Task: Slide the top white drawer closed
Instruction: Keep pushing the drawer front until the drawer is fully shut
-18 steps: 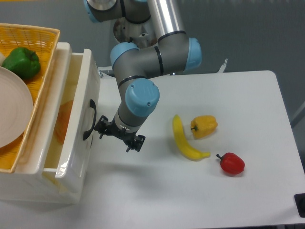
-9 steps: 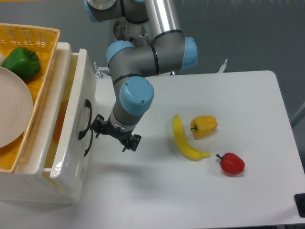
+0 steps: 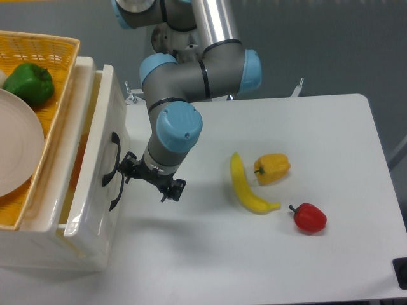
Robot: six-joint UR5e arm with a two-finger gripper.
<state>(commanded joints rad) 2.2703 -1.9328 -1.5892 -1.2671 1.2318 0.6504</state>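
Note:
The top white drawer point(image 3: 95, 165) stands partly open from the white cabinet at the left, its glossy front panel carrying a black curved handle point(image 3: 113, 170). Something orange shows faintly inside it. My gripper point(image 3: 147, 180) hangs on the arm just right of the front panel, its left end at or against the handle. Its fingers are open. The lower drawer is hidden below the top one.
A yellow wicker basket point(image 3: 54, 114) sits on the cabinet with a green pepper point(image 3: 28, 82) and a white plate point(image 3: 16, 152) in it. On the table lie a banana point(image 3: 247, 186), a yellow pepper point(image 3: 272, 168) and a red pepper point(image 3: 310, 217).
The arm and gripper have moved left, and the drawer's front panel has slid left with them, narrowing the opening.

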